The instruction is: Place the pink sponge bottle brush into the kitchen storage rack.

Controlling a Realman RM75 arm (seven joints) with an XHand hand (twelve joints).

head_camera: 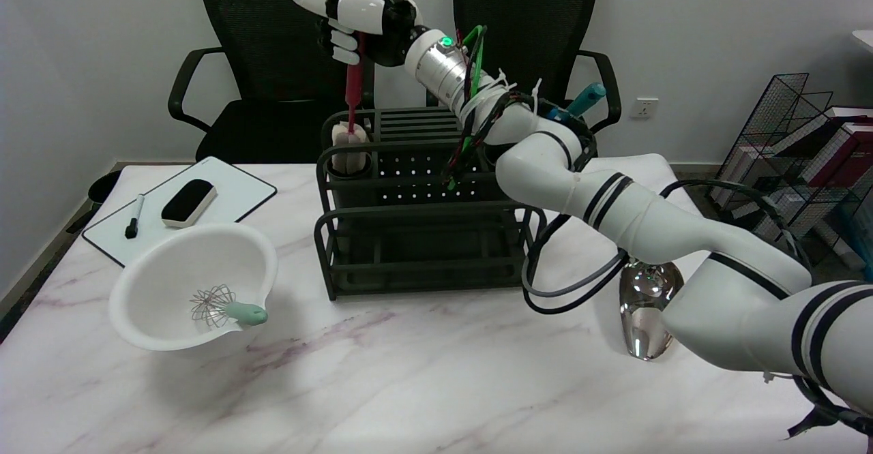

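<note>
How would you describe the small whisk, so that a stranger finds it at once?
Look at the marble table, on its left side, where a white bowl sits tilted. The whisk lies inside it, wire head inward. It alone has a pale green handle, resting on the bowl's rim.

The right arm point(614, 202) stretches up and across, its hand point(358, 14) raised with fingers curled closed.
</note>
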